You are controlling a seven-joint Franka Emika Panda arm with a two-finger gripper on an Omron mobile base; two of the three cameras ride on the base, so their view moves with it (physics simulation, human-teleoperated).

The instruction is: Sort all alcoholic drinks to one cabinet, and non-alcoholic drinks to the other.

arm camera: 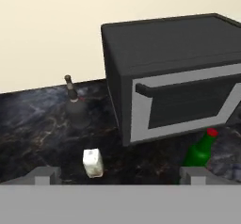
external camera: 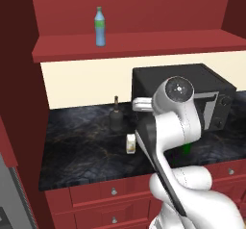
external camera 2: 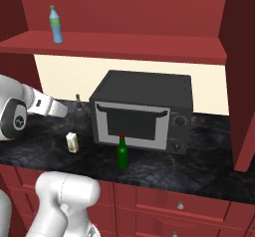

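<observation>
1. Left base view: clear-blue plastic bottle (external camera: 99,27) already up on the red shelf (external camera: 144,44), upright and alone, so one non-alcoholic drink apparently sorted. Squat dark bottle (external camera: 116,118) upright on the dark marble counter (external camera: 77,146), near the back wall, left of the black microwave (external camera: 202,86). White-and-yellow carton (external camera: 130,143) nearer the front edge, just beside the arm. Only a sliver of the slim green bottle (external camera: 187,148) peeking out behind the white arm links; most of it covered. Claw itself masked by the arm's own joints here.

2. Right base view: slim green bottle with red cap (external camera 2: 122,152) upright on the counter just in front of the microwave door (external camera 2: 132,121). Carton (external camera 2: 72,142) to the left, well apart from it. Dark bottle (external camera 2: 78,105) small and dim against the wall, label hard to make out. Blue bottle (external camera 2: 56,24) on the shelf above. No cabinet doors or interiors to be seen, so the second destination unclear.

3. Hand view: claw (arm camera: 120,175) spread wide and holding nothing, finger tips (arm camera: 45,175) low in the picture. Carton (arm camera: 93,162) nearest, between the tips; green bottle (arm camera: 201,149) off to one side; dark bottle (arm camera: 75,106) farther back. Three drinks left to place; carton likely next, as a guess.
</observation>
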